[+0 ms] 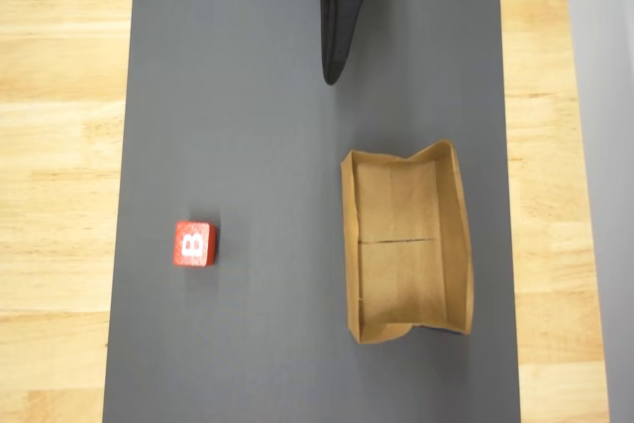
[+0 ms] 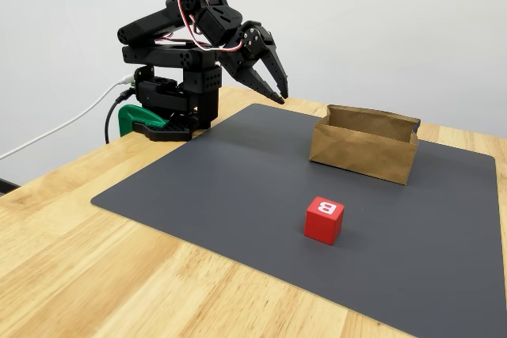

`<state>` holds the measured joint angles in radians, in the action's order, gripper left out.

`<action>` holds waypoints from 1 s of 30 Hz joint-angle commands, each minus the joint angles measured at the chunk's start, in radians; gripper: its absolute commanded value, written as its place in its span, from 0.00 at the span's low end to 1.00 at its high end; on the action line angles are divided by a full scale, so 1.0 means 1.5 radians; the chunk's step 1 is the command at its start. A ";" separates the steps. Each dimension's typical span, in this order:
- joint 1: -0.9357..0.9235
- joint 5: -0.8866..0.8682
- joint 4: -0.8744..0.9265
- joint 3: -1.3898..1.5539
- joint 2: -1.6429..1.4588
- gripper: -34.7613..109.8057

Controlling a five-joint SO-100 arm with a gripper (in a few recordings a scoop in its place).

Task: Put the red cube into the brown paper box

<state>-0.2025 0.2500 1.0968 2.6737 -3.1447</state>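
The gripper (image 2: 279,94) is hanging empty, jaws nearly together, well apart from the red cube (image 1: 195,244); the thin-walled brown paper box (image 1: 456,245) is in no danger of being knocked

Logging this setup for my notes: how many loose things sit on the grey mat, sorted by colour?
Red: 1, the red cube
Brown: 1, the brown paper box
Total: 2

One red cube (image 1: 195,244), one brown paper box (image 1: 458,235), one grey mat (image 1: 248,96), one arm (image 2: 186,61).
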 commanded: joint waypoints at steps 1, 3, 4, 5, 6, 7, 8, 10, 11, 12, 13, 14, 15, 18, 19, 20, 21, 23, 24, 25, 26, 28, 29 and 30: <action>0.013 0.027 0.008 -0.001 0.001 0.24; 0.019 0.035 0.009 -0.001 0.001 0.24; 0.019 0.036 0.009 -0.001 0.001 0.24; 0.019 0.036 0.009 -0.001 0.001 0.24; 0.018 0.035 0.009 -0.001 0.001 0.24; 0.018 0.034 0.009 -0.001 0.001 0.24; 0.016 0.032 0.009 -0.001 0.001 0.24; 0.011 0.026 0.009 -0.001 0.001 0.24; 0.007 0.020 0.008 -0.001 0.001 0.24; 0.002 0.014 0.008 -0.001 0.001 0.24; 0.000 0.012 0.008 -0.001 0.001 0.24; 0.000 0.011 0.008 -0.001 0.001 0.24; 0.000 0.013 0.016 -0.003 0.001 0.25; -0.009 0.018 0.041 -0.017 0.004 0.30; -0.016 0.016 0.040 -0.027 0.014 0.32; -0.022 0.014 0.036 -0.040 0.029 0.33; -0.029 0.011 0.033 -0.056 0.046 0.33; -0.037 0.013 0.037 -0.099 0.087 0.34; -0.039 0.021 0.043 -0.126 0.112 0.34; -0.044 0.022 0.046 -0.153 0.141 0.34; -0.053 0.020 0.045 -0.181 0.173 0.34; -0.080 0.012 0.020 -0.235 0.253 0.34; -0.096 0.010 0.004 -0.263 0.296 0.35; -0.115 0.005 -0.018 -0.287 0.340 0.35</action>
<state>-0.3206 0.2623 1.1229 2.3317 -2.7888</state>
